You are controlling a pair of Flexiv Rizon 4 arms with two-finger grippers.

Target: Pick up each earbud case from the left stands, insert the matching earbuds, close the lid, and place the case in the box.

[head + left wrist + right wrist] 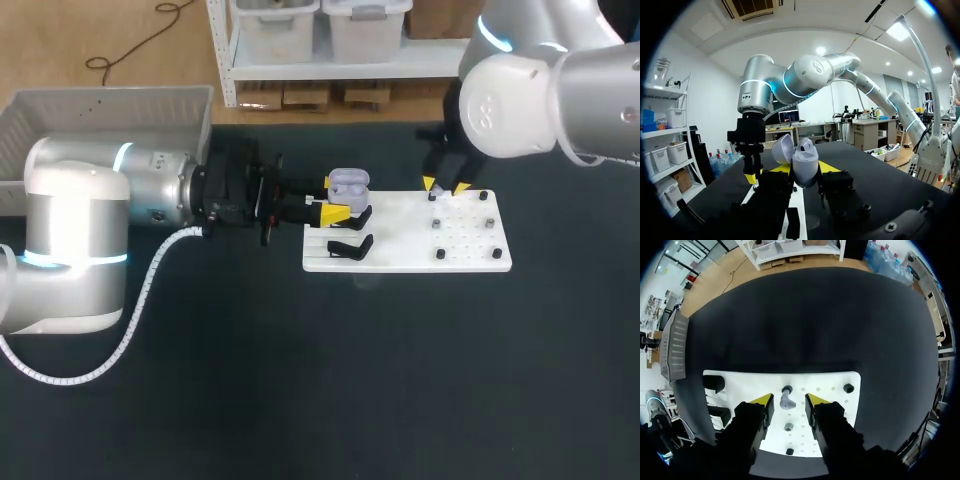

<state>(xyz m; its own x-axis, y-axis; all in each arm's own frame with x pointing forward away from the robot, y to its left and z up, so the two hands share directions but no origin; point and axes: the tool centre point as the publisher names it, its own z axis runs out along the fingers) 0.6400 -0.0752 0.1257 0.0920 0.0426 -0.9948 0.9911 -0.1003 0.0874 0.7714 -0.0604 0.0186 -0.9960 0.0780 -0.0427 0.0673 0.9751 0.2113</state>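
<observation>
The right jaws stand open, straddling a small pale-grey earbud point(786, 401) on the white pegged plate point(837, 410). Lower squarely, then close gently on its stem. The left jaws seem clamped on the open lavender plastic earbud case point(805, 162) at the plate's left end and should hold it steady.

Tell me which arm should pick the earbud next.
Right. The right gripper hangs open over the earbud on the white board, a finger on either side. The left gripper is shut on the open earbud case.
</observation>
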